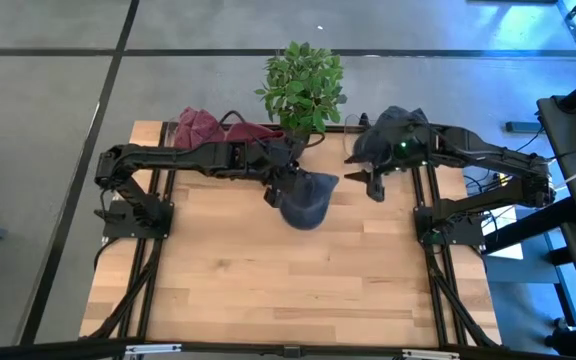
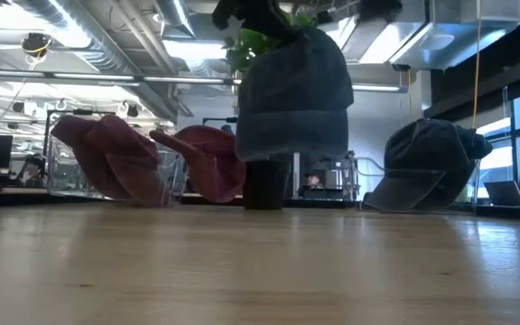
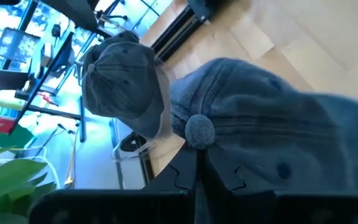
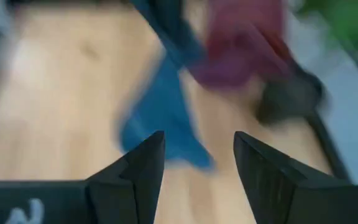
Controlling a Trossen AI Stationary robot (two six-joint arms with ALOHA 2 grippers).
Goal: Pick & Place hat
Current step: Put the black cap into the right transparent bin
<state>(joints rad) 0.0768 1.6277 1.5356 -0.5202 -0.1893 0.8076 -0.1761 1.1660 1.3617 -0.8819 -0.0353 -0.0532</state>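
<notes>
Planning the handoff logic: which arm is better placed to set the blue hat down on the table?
Left. The left gripper is already shut on the blue hat, holding it lifted above the table. The right gripper is open and empty, close beside the hat.

Count at this moment:

Hats: four in total. Two blue-grey: one blue-grey hat (image 1: 305, 200) hangs at centre above the worktop (image 1: 268, 280), a second blue-grey hat (image 1: 393, 132) rests at the far right. Two maroon: one maroon hat (image 2: 106, 158) at far left, a second maroon hat (image 2: 208, 161) just right of it.

Plants: one potted plant (image 1: 303, 85) at the far edge, centre.

Arms: two. Left claw (image 1: 278, 185), right claw (image 1: 368, 180).
</notes>
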